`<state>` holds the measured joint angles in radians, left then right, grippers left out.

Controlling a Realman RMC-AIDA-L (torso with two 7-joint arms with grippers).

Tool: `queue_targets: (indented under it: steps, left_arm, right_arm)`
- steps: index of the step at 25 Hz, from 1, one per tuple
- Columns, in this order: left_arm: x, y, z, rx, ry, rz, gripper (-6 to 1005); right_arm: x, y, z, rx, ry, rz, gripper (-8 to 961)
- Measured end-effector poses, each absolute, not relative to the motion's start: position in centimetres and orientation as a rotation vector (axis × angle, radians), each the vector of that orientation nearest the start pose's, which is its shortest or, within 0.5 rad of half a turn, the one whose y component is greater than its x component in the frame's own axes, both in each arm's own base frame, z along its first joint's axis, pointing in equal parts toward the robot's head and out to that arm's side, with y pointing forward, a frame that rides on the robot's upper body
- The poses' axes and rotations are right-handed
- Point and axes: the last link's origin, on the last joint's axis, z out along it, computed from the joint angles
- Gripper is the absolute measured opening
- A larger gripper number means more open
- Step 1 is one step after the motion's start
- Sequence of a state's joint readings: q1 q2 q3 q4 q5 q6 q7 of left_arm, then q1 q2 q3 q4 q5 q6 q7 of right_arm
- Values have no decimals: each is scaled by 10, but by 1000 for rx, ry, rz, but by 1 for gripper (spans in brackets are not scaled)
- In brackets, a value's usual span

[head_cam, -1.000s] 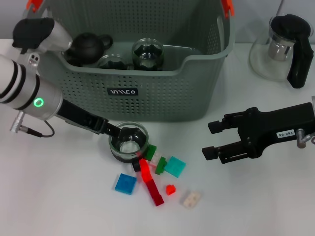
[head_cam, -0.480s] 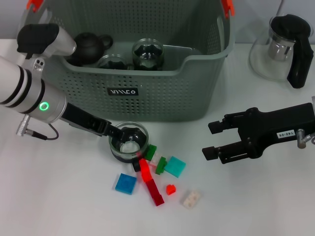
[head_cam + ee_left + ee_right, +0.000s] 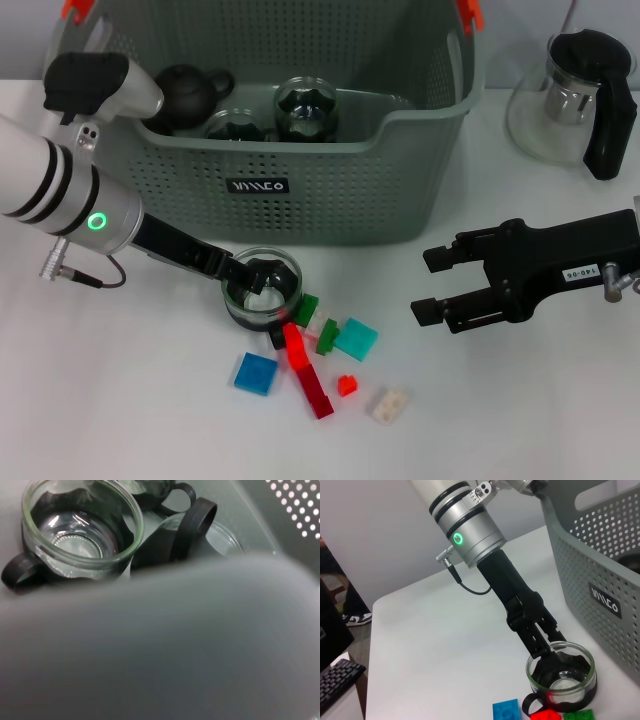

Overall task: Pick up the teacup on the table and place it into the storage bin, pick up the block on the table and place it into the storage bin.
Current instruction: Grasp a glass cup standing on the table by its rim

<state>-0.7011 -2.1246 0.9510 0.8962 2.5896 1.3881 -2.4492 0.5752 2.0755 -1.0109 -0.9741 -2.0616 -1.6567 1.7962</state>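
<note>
White table holds the teacup (image 3: 262, 297) just near of the storage bin (image 3: 300, 180), and my left gripper (image 3: 252, 283) pinches its left rim, and the teacup stays on the table, while my right gripper (image 3: 432, 285) waits open, well right.

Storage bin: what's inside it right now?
The storage bin holds a dark teapot and three glass teacups. Its front wall hides part of the floor, so anything there is unseen.
</note>
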Motion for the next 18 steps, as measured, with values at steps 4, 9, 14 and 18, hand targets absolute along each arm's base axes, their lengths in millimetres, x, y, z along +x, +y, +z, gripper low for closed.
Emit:
queue_targets:
  steps: [4, 9, 14, 18]
  left_arm:
    - [-237, 375, -18, -2470, -1388, 167, 795]
    - [-224, 381, 7, -2456, -1296, 121, 795]
    - [-209, 380, 28, -2472, -1248, 98, 795]
    - [-209, 376, 34, -2490, -1251, 138, 795]
  right_arm:
    - [201, 336, 0, -3028, 639, 366, 822]
    - [201, 335, 1, -3029, 642, 366, 823]
    - [202, 335, 1, -3027, 644, 367, 824]
    - [202, 336, 2, -3022, 645, 370, 823]
